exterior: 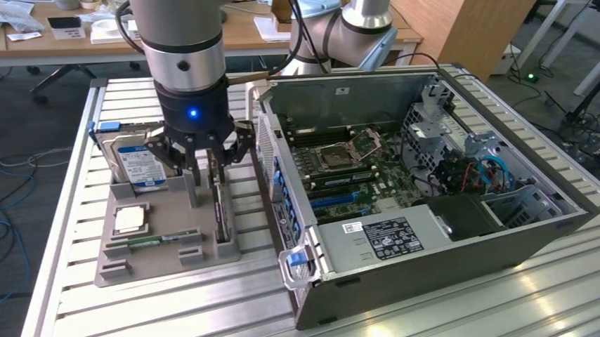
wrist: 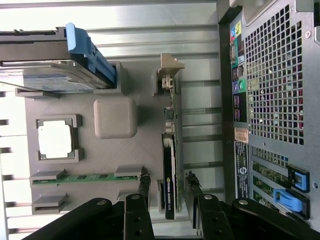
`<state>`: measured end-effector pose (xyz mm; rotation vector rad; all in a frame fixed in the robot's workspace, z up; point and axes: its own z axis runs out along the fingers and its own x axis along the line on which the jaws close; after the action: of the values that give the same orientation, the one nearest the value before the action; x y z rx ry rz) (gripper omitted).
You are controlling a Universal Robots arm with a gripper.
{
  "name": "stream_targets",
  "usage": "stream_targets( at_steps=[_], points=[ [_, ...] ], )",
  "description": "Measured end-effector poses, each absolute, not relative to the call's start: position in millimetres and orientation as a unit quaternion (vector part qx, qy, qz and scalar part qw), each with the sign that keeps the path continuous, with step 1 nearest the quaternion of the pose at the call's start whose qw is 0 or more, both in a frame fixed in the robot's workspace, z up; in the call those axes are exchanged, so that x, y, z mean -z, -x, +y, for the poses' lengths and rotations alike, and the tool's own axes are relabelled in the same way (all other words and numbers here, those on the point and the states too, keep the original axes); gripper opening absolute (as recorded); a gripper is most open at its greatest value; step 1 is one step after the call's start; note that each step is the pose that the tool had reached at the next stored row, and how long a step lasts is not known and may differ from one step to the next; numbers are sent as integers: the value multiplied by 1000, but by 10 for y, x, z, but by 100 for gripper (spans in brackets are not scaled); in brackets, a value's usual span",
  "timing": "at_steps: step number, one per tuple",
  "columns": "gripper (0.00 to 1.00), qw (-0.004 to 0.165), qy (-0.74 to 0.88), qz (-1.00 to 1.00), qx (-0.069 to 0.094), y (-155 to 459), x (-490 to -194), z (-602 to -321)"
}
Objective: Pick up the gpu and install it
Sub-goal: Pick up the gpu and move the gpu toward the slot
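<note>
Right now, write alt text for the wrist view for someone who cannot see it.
The open tool straddles the gpu, standing on edge in a grey tray. The tray also holds a hard drive, processor and memory stick; a computer case stands beside it.

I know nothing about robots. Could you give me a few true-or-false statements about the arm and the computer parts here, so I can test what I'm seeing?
1. The pincer is open, with one finger on each side of the gpu. True.
2. The gpu is plugged into the computer case. False: it stands on edge in the grey holder tray beside the case.
3. The hard drive stands upright in the tray. True.
4. The computer case is closed up. False: its side is open and the motherboard shows.
5. The pincer holds the memory stick. False: the stick lies in the tray, untouched.
</note>
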<state>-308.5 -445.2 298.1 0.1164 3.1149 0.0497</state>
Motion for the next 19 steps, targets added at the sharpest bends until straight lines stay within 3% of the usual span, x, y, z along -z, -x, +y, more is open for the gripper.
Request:
stream_targets(
  at_steps=[19],
  points=[
    [42, 12, -37, 999, -16, 3085, -2922, -4452]
  ],
)
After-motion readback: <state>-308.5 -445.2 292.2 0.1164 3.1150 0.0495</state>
